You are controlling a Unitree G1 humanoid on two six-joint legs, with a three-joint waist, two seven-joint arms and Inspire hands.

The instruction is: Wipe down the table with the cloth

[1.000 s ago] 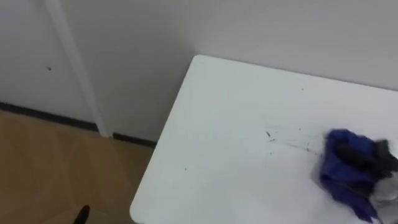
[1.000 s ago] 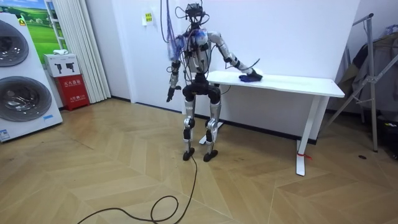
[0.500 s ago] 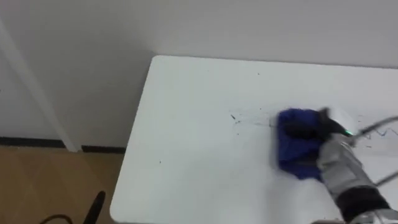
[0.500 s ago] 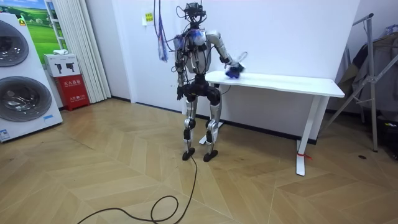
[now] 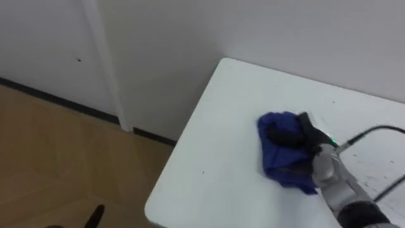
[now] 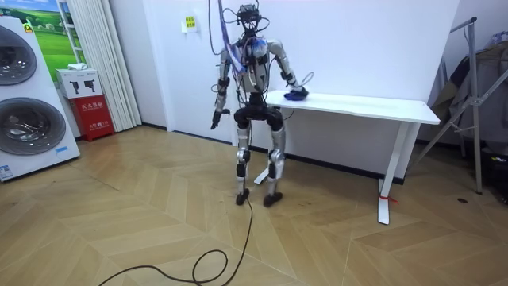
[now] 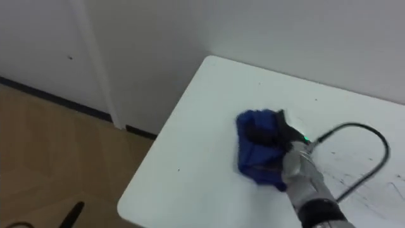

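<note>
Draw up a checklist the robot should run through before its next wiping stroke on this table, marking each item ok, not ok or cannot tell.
1. Blue cloth on the white table, clear of its edge: ok.
2. Right hand on the cloth: ok.
3. Firm grip: cannot tell.
4. Table free of dark marks: not ok, some lie right of the cloth.
5. Left hand clear of the table: ok.

Soft blue cloth, smooth matt table

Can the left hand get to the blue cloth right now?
Probably not: the left hand hangs at the robot's side, off the table, while the right hand holds the blue cloth.
</note>
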